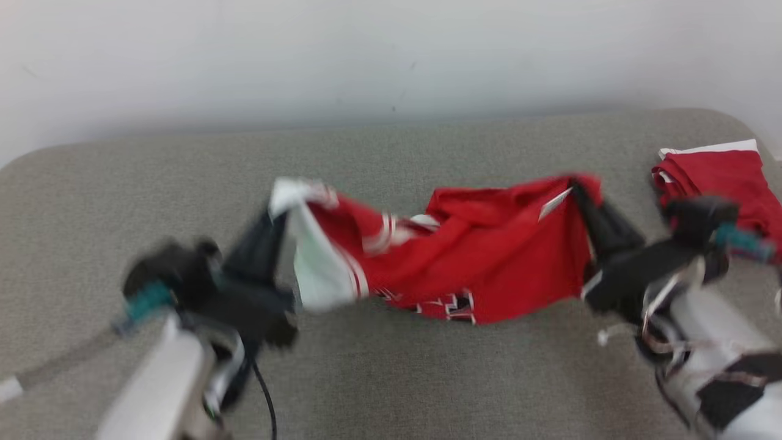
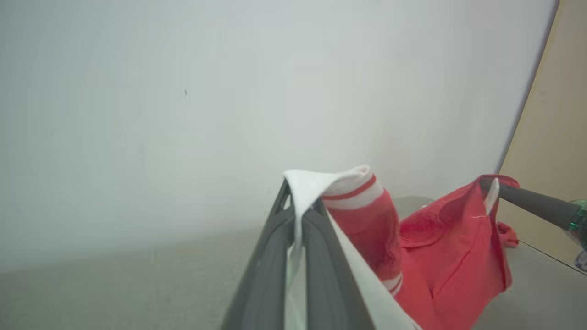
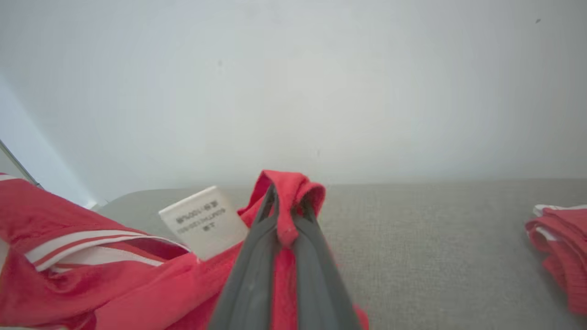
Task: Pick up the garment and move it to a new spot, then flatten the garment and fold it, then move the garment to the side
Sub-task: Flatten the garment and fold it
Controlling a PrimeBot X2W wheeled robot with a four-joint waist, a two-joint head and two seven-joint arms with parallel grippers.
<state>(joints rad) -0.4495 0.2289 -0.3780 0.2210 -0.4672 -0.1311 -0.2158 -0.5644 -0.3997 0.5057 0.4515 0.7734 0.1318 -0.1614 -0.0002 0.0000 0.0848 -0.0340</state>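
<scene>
- Left gripper (image 1: 276, 215), centre left of the head view, is clenched on the white end of the red garment (image 1: 482, 256).
- Right gripper (image 1: 579, 190), centre right, grasps its red end.
- The garment sags between them, mid-frame, over the grey surface (image 1: 391, 379).
- A second red cloth (image 1: 727, 177) lies upper right.

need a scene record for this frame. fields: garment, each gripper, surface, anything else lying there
garment: red with white trim, strung between both grippers, sagging in the middle
left gripper: jaws shut on the garment's white end
right gripper: jaws shut on a red edge, beside the white label
surface: grey fabric-covered top against a pale wall
other: second red garment, a folded pile at the far right of the surface
image quality: head view blurred
</scene>
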